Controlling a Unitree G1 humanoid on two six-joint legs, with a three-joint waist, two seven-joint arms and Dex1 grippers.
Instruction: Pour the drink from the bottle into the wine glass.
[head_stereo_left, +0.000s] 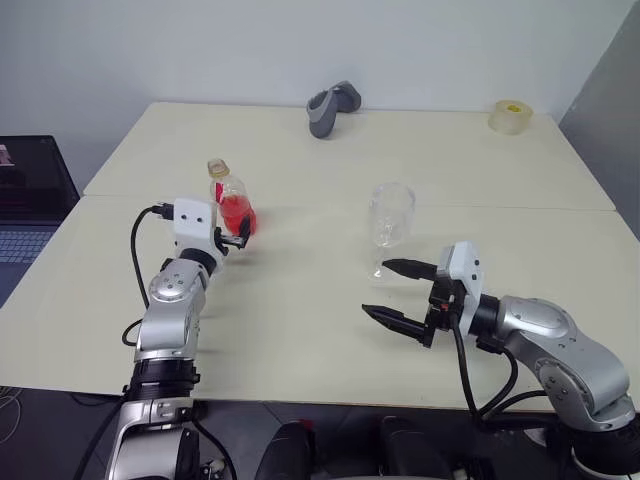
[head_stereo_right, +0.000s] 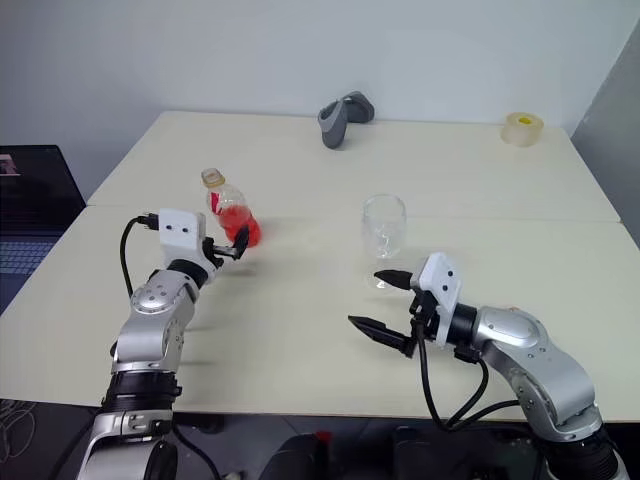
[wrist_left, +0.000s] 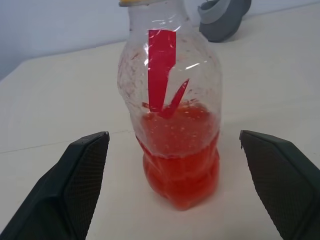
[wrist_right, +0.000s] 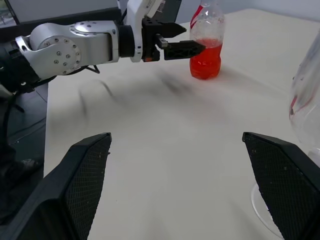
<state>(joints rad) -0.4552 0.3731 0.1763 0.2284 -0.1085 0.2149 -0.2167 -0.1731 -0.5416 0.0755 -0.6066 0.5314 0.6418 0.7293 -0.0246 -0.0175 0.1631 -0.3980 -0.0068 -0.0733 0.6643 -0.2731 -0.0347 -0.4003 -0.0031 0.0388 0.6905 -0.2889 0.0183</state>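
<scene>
Your small clear plastic bottle (head_stereo_left: 231, 201) with the red label strip stands upright on the cream desk (head_stereo_left: 330, 330), its lower part filled with translucent red-pink drink (wrist_left: 181, 165). Your left gripper (head_stereo_left: 238, 233) sits right at the bottle, fingers (wrist_left: 80, 180) spread wide on either side of it, not touching it, nothing gripped. The clear stemmed wine glass (head_stereo_left: 389, 225) stands upright, well apart from the bottle. Your right gripper (head_stereo_left: 395, 292) hovers just beside the glass's foot, fingers released and empty. Beyond the bottle lie a grey curved object (head_stereo_left: 332, 107) and a roll of tape (head_stereo_left: 511, 116).
</scene>
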